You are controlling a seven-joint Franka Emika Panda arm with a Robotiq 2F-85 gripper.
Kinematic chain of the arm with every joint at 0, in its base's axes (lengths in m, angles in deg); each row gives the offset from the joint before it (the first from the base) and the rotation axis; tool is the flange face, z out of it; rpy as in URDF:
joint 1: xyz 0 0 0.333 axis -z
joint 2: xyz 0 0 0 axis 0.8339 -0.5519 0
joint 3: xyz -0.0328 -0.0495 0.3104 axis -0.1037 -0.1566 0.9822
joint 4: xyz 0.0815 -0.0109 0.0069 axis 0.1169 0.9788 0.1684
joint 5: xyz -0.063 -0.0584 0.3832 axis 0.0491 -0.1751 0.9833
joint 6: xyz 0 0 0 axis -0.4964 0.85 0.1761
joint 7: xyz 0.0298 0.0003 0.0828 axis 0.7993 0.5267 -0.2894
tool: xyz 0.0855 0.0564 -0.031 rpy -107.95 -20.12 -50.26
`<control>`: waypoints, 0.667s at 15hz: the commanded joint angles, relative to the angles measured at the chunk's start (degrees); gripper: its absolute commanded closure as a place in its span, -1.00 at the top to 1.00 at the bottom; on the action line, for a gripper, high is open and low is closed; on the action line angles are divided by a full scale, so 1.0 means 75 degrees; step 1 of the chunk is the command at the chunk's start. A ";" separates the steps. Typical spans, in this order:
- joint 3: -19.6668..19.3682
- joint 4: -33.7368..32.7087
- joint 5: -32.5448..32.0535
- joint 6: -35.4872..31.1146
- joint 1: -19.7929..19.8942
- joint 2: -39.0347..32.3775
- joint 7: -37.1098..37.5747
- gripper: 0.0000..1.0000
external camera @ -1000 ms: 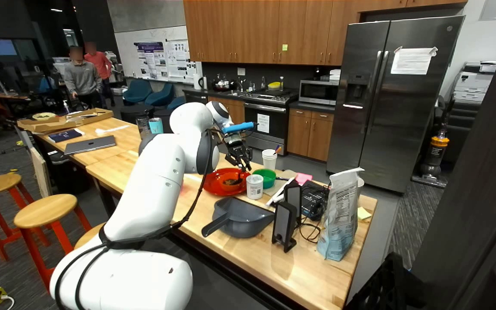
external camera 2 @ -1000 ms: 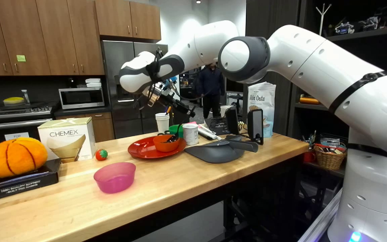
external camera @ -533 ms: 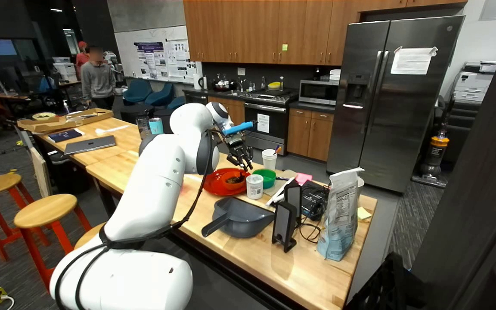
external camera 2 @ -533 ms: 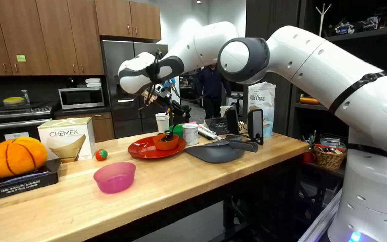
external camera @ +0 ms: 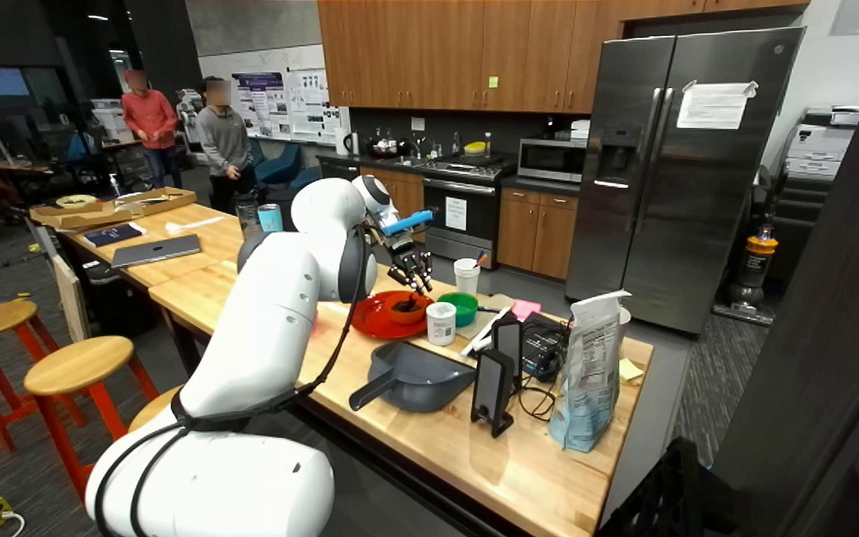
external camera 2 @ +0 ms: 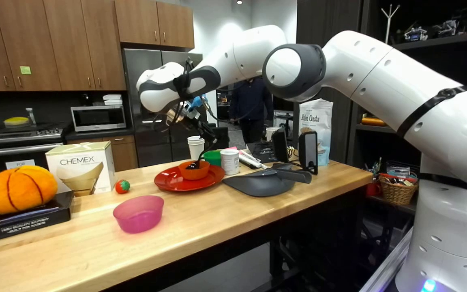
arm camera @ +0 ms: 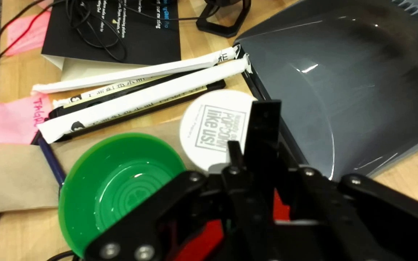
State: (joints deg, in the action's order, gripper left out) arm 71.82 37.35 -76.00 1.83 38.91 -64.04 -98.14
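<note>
My gripper [external camera 2: 210, 142] is shut on the handle of a black spoon [external camera 2: 193, 166]. It is above the red plate [external camera 2: 168, 182] at the far side of the table, and it also shows in an exterior view [external camera: 420, 282]. The spoon slants down with its head inside the orange bowl [external camera 2: 195, 174], which stands on the plate. The bowl's contents are mostly hidden. In the wrist view the handle end [arm camera: 263, 123] sticks up between the fingers [arm camera: 258, 168]; the bowl is hidden there. A white lidded tub [arm camera: 209, 127] and a green bowl [arm camera: 129, 188] are beside the gripper.
A grey dustpan [external camera: 418, 384] lies near the plate. White cups [external camera 2: 196, 149], black speakers [external camera 2: 309, 152] and an oats bag [external camera 2: 316, 121] stand behind. A pink bowl [external camera 2: 138, 215], a Chemex box [external camera 2: 85, 166], a toy strawberry [external camera 2: 122, 186] and an orange pumpkin [external camera 2: 18, 190] are also there.
My gripper and the spoon have moved away from the white tub, and the spoon head went lower into the orange bowl. The bowl has shifted slightly on the plate. People in the background have walked.
</note>
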 commanded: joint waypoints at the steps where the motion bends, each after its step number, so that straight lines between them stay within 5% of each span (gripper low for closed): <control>1: 0.0082 -0.0059 0.0157 0.0286 0.0029 0.0086 -0.0182 -0.88; 10: -0.0017 -0.0122 -0.0068 0.1517 -0.0050 0.0045 -0.0469 -0.88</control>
State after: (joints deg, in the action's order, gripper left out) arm 72.40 37.19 -75.81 10.07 38.88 -64.01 -100.25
